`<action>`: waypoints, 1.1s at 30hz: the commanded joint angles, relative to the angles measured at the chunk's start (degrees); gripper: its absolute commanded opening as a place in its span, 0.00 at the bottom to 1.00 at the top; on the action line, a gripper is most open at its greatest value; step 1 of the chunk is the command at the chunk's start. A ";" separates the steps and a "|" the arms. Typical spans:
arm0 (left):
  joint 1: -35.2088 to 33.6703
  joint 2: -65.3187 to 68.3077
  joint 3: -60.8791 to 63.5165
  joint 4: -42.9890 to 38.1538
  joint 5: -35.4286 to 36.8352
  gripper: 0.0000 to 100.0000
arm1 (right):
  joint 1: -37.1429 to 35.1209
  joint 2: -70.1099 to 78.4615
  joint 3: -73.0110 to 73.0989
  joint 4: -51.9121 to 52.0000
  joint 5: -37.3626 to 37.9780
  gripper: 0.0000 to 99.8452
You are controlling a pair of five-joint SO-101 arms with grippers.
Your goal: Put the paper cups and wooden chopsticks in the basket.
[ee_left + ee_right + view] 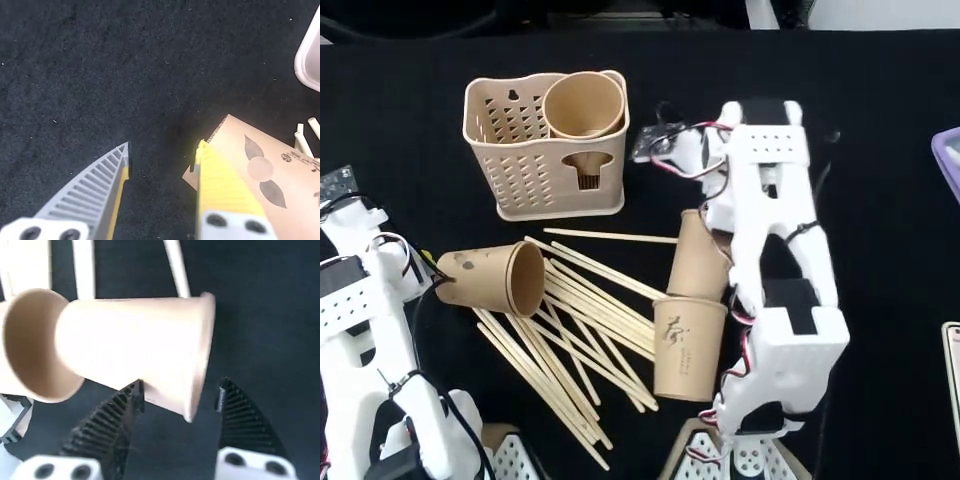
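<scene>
**Both grippers open, each at a cup; one cup in the basket**

At the left gripper [162,147]: fingers released and spread, bare black table [100,60] between them. The lying cup [265,170] is on its side just outside the yellow finger [220,195], base end at that fingertip. Cannot tell if they touch. Its mouth faces away from the fingers.

At the right gripper [180,385]: black fingers wide apart, holding nothing. The near end of the tilted cup [135,345] sits in line with the gap between the tips. Its far end meets the rim of another cup [688,348], which lies on its side just beyond.

Between the two grippers: chopsticks [585,320] in a loose heap, flat on the table, fanning out past the lying cup's mouth. One stick lies apart, on the basket side.

Farthest from both sets of fingers: basket [515,185], upright. The basket cup [582,105] stands inside it, at the end nearer the right gripper.
</scene>
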 commanded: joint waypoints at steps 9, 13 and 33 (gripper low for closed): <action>-0.04 -0.62 -0.66 -0.79 0.18 0.22 | 0.26 -11.56 0.31 2.02 1.58 0.01; -0.04 -0.62 -0.66 -0.79 0.18 0.22 | 0.53 -18.77 1.27 2.11 1.32 0.01; -0.13 -0.62 -0.66 -0.79 0.18 0.22 | -18.81 -51.82 7.52 -18.02 -26.73 0.01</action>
